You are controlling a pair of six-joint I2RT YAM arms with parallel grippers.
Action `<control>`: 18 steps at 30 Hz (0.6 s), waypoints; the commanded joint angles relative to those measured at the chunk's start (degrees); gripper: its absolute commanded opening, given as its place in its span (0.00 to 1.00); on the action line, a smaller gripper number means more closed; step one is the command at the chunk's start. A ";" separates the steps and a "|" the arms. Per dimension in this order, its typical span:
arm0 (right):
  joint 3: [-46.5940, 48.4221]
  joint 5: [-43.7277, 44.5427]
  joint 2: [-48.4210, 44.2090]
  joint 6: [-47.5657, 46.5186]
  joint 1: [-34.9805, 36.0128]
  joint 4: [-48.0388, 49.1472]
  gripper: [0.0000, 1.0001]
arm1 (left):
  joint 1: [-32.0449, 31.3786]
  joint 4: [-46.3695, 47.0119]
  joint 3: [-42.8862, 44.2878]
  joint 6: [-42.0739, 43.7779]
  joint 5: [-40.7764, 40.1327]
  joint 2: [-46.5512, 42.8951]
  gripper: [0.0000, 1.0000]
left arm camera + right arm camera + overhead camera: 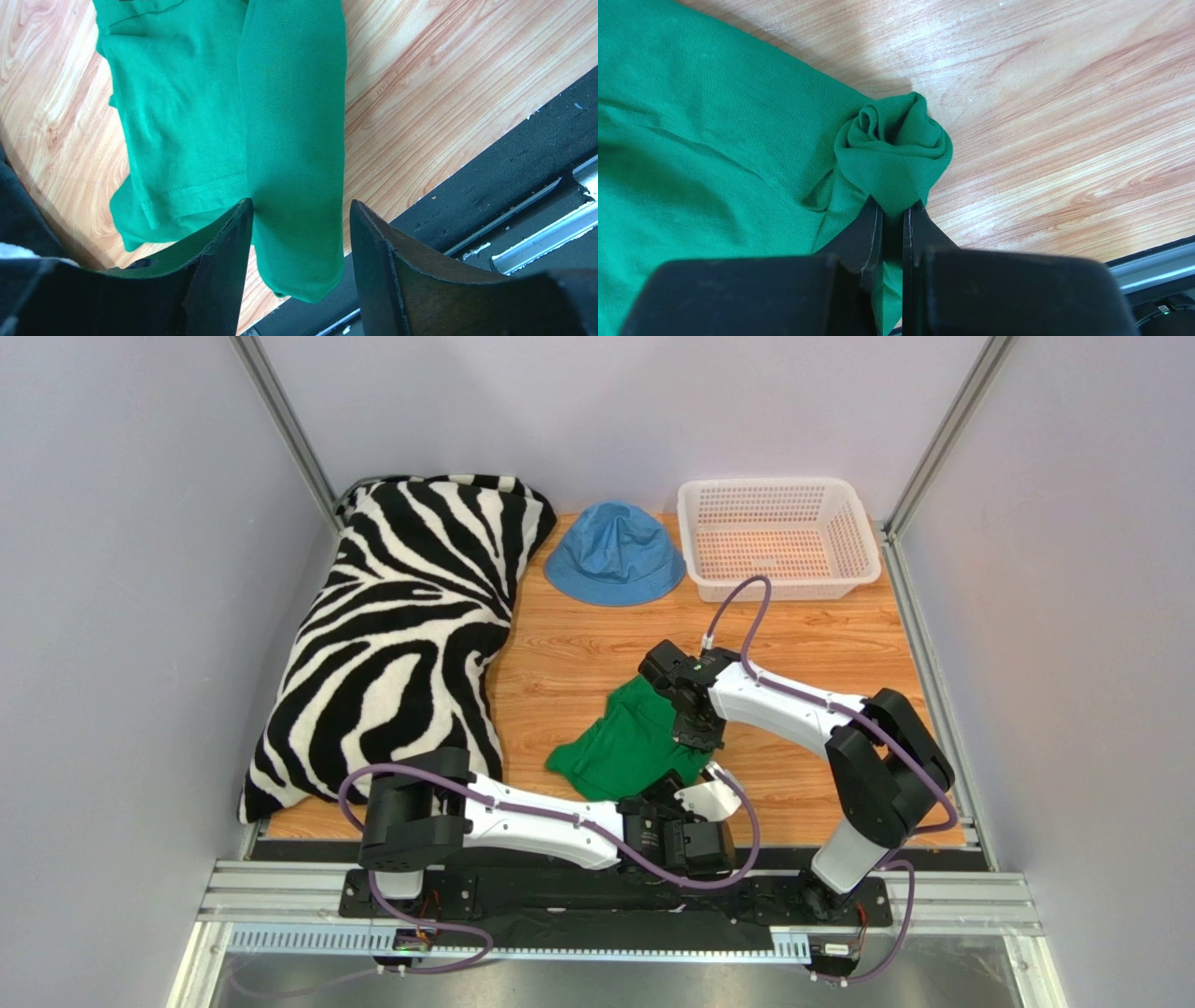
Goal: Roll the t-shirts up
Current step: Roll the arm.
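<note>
The t-shirt (627, 745) lies on the wooden table (589, 651), between the two grippers. It is partly rolled. A thick, smooth roll runs straight ahead from the left gripper (300, 204), and the flat, unrolled part spreads to the left of that gripper's fingers (224, 266).

Left gripper: the jaws stand apart, one on each side of the near end of the roll. The cloth sits close to both fingers, but no firm squeeze on it is visible.

Right gripper (894, 206): the jaws are closed on a bunched end of the roll. A tight swirl of cloth protrudes just beyond the fingertips. The flat body of the shirt extends to the left of this gripper.

Handling properties, as judged:
- The shirt is light, soft and limp.
- It has no stiffness, so any unsupported part is likely to sag or unwind.
- The knit surface probably gives fair friction against the fingers and slides readily on the smooth wood.
- It is not fragile and should tolerate a firm pinch.

Where to take hold, as judged: grip the roll across its full thickness at each end, so that all layers are trapped together. A pinch on the outer layer alone is likely to pull that layer off and loosen the roll.
</note>
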 commanded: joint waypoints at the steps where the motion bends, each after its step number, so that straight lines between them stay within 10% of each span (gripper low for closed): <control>1: 0.98 0.47 0.86 1.41 0.21 -1.13 0.00 | -0.22 1.69 -0.58 -1.89 -1.47 1.07 0.57; 12: -0.16 0.47 -1.59 0.63 0.21 0.80 0.01 | 2.50 4.32 -5.75 -5.41 1.25 -1.73 0.16; 14: -0.60 0.56 -2.56 0.19 0.21 1.33 0.13 | 3.29 6.77 -7.34 -5.68 3.36 -3.23 0.00; 18: -2.88 0.39 -6.42 -1.05 0.21 5.01 0.66 | 6.10 11.52 -12.52 -6.47 9.68 -8.06 0.00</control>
